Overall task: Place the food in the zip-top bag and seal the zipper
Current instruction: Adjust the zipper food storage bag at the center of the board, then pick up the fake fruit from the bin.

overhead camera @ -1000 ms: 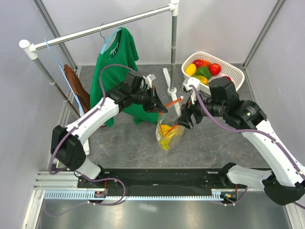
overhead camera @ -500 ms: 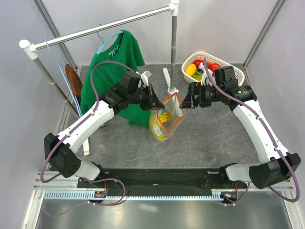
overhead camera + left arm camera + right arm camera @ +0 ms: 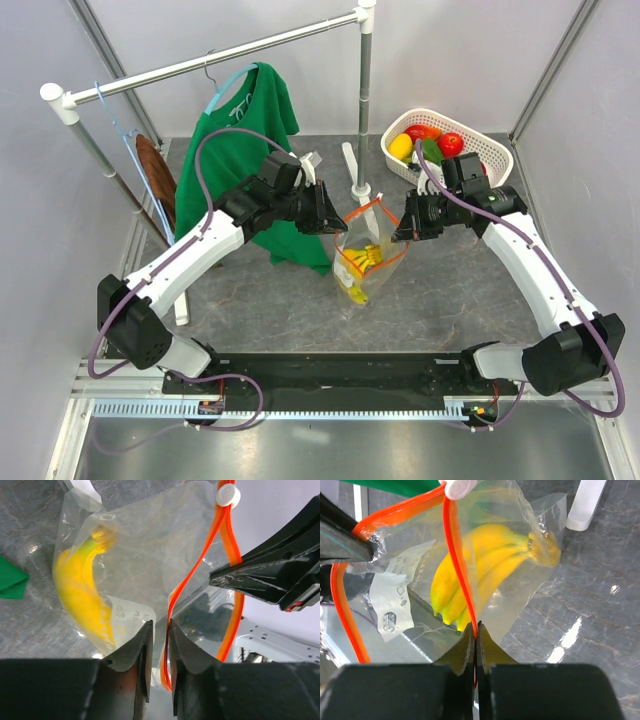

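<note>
Clear zip-top bag [image 3: 368, 262] held up between both hands over the grey tabletop [image 3: 450, 300], yellow banana bunch [image 3: 480, 565] already inside. Left hand [image 3: 157, 625] slightly open around one side of the orange zipper [image 3: 395, 511]; right hand [image 3: 476, 627] pinched shut on the other. Compared with a second ago: mouth pulled from a narrow fold into an open loop. Probably readied for more food, with tomato [image 3: 451, 143], lemon [image 3: 400, 146] and green pepper [image 3: 432, 152] waiting in the white basket [image 3: 495, 160]. Sealing not begun.

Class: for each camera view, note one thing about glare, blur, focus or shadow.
Top external view: evenly lit and sharp, with only soft shadows. Left wrist view: the banana bunch blurs at its stem end behind the crinkled zip-top bag, and the left gripper is dark and close. Right wrist view: white glare streaks on the table, and the bunch looks crisp.
</note>
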`<state>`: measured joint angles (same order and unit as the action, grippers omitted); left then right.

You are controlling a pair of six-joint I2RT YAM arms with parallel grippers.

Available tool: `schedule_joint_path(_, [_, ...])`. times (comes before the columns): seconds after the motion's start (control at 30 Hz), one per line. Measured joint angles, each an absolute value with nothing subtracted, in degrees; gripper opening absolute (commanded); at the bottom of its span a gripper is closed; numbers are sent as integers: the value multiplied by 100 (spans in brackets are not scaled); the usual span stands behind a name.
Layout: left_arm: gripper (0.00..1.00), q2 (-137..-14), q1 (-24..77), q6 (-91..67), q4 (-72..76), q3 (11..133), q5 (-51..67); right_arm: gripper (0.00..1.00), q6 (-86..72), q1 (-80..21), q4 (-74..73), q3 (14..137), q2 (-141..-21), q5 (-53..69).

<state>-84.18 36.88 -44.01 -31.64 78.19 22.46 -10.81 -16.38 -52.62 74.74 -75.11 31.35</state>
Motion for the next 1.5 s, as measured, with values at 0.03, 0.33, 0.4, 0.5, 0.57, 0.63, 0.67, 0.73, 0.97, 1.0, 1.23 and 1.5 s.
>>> schedule_joint_path(0.03, [30,-8418,3688,-4333,-3188,7822,2237,0,-1044,-1638,-5262,7489,-7513,3138])
schedule_joint_path(0.33, [2,-8418,3688,-3629,-3760,7985,2001,0,-803,-1638,-5234,7607,-7513,3170])
schedule_joint_path(0.4, [2,-8418,3688,-3503,-3824,8027,2005,0,-762,-1638,-5218,7607,-7513,3170])
schedule_joint_path(0.5, [2,-8416,3688,-3378,-3922,8167,2086,0,-714,-1638,-5030,7623,-7605,3175])
schedule_joint_path(0.57, [2,-8403,3688,-3345,-3938,8272,2152,0,-696,-1638,-4984,7787,-7819,3214])
schedule_joint_path(0.63, [2,-8366,3688,-3334,-3940,8350,2169,4,-676,-1643,-4915,8088,-8132,3271])
schedule_joint_path(0.67, [2,-8326,3688,-3334,-3935,8374,2171,6,-670,-1647,-4860,8228,-8265,3282])
schedule_joint_path(0.73, [2,-8250,3688,-3334,-3944,8377,2161,18,-655,-1656,-4711,8508,-8527,3280])
schedule_joint_path(0.97, [2,-8538,3634,-3363,-3924,8392,2053,78,-458,-1603,-4589,8858,-8783,3236])
schedule_joint_path(1.0, [2,-8613,3627,-3365,-3924,8414,2045,86,-421,-1551,-4587,8901,-8812,3242])
schedule_joint_path(1.23, [2,-9039,3575,-3363,-3876,8691,1992,96,-78,-491,-4584,9723,-9271,3297])
schedule_joint_path(1.5, [2,-9041,3570,-3382,-3745,8823,1994,98,652,836,-4521,10779,-10409,2211])
